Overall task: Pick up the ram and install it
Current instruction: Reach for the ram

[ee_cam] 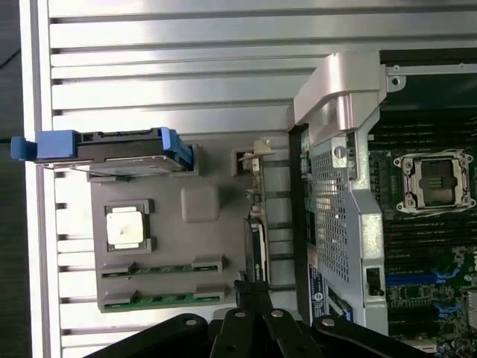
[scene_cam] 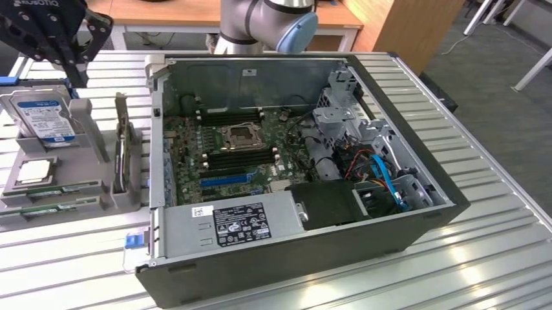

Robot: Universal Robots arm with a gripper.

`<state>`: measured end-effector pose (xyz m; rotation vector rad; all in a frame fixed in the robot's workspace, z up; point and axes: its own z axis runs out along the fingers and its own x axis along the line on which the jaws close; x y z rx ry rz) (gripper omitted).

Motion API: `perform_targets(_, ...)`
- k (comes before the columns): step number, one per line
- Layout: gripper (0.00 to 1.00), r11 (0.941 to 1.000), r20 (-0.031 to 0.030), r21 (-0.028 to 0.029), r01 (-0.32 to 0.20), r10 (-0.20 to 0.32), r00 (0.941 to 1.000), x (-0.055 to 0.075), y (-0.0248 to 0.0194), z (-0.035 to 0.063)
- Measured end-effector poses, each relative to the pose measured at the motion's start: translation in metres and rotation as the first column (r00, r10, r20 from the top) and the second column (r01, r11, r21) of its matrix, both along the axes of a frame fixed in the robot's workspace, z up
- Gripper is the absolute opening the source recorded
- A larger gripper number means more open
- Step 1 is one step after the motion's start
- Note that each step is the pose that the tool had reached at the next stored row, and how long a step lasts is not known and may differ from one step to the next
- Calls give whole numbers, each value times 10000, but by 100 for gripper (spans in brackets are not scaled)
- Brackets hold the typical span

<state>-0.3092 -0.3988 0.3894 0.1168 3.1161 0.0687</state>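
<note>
Gripper (scene_cam: 77, 76) hangs high over the tray (scene_cam: 82, 171) at the exterior view's left, clear of everything. On my wrist feed the gripper (ee_cam: 250, 289) has its fingers pinched together, with nothing I can see between them. Their tips line up over the card's (ee_cam: 257, 250) end, but I can't tell the height from this view.

Ram (scene_cam: 56, 192) is not picked. Two green sticks lie flat, side by side, in the tray's slots at its near end. In the wrist view the ram (ee_cam: 160, 267) sits just beside the CPU (ee_cam: 127, 227), with the second stick right next to the first. The white label is too small to read.

Other things in the tray (ee_cam: 175, 239):
- Hard drive (scene_cam: 41, 116) stands upright at the far end, blue label facing me. In the wrist view the hard drive (ee_cam: 112, 145) shows blue rails.
- CPU (scene_cam: 35, 171) lies flat between the drive and the ram.
- Card (scene_cam: 121, 152) stands on edge along the tray side nearest the case.

Case (scene_cam: 302, 258) lies open on the slatted table (scene_cam: 483, 245), just beside the tray. The motherboard (scene_cam: 224, 148) is exposed, and the socket (scene_cam: 237, 135) is empty with dark memory slots on both sides of it. The power supply (scene_cam: 233, 223) fills the near corner. The socket (ee_cam: 436, 183) also shows on the wrist feed, well apart from the fingers.
</note>
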Motion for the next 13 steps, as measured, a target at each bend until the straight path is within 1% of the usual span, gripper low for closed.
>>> perform_targets(13, 10, 10000, -36, 0, -1, 1, 10000, -366, 0, -14)
